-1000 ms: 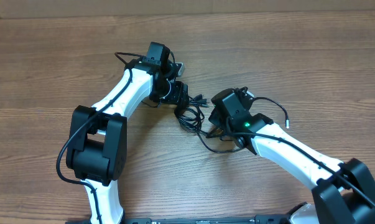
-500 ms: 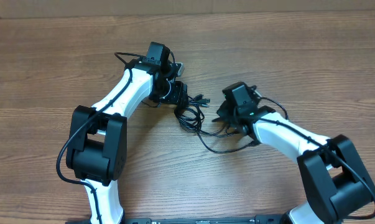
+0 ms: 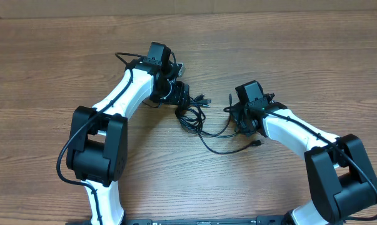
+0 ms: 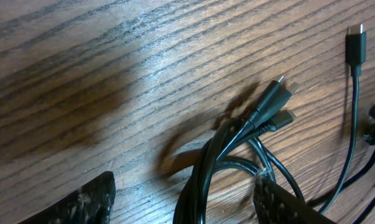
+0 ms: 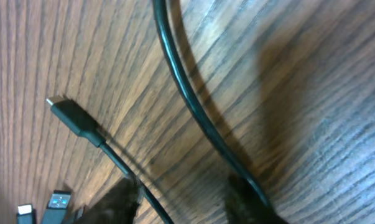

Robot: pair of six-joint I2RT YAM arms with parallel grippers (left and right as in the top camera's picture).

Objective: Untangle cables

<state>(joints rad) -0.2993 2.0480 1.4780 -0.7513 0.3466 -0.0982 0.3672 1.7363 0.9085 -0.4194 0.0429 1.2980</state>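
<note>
The table (image 3: 44, 56) carries the cables (image 3: 188, 112), tangled between the two grippers. The left gripper (image 4: 181, 202) stands spread, with the bundle in its gap. The right gripper (image 5: 184, 202) is spread too, one cord passing by a fingertip. Plugs (image 4: 271, 98) lie loose.

**Left wrist view: cable bundle in the gap between parted fingers**

The left gripper (image 4: 184, 202) has its two fingers (image 4: 75, 202) set wide apart over the wooden table (image 4: 81, 74). A bundle of black cables (image 4: 206, 168) runs through the gap, close to the finger on the view's right and well apart from the other. Beyond the fingertips the bundle ends in three plugs (image 4: 279, 87) lying close together, the top one silver-tipped. A fourth plug (image 4: 355, 40) lies farther out. Its cord runs back along the outer side of the view's right finger.
</note>
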